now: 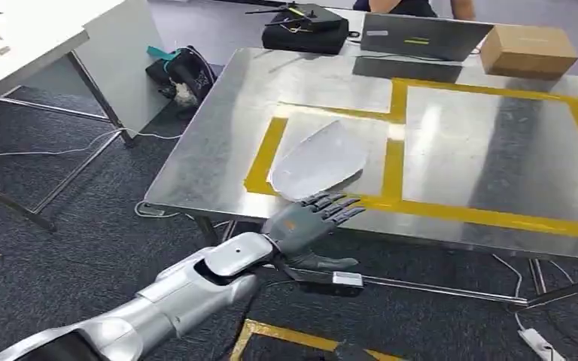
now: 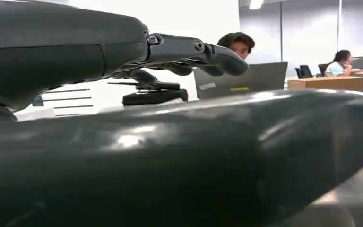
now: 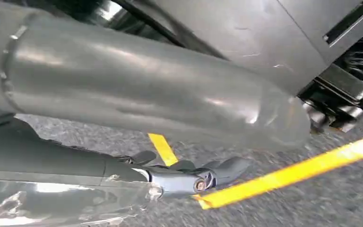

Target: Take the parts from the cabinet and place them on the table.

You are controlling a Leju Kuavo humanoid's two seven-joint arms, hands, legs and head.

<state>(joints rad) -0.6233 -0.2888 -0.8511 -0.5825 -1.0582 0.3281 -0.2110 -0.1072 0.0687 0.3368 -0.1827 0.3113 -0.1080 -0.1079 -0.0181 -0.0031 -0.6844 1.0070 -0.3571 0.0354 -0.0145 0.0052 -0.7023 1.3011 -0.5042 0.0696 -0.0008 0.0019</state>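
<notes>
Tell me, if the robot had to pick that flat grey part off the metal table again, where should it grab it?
Probably at the near edge of the grey part, coming from the robot's own side. It lies flat inside the yellow-taped box, so only a rim offers purchase, and that edge sits closest to the table front, just beyond the left hand, whose fingers are spread and empty.

We see a silver segmented left arm (image 1: 188,289) ending in a dark grey left robot hand (image 1: 310,222) with glossy fingers (image 2: 217,56).

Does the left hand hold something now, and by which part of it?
Nothing is held. The left hand is open at the near edge of the table, fingers spread; the flat grey part lies free beside them.
</notes>
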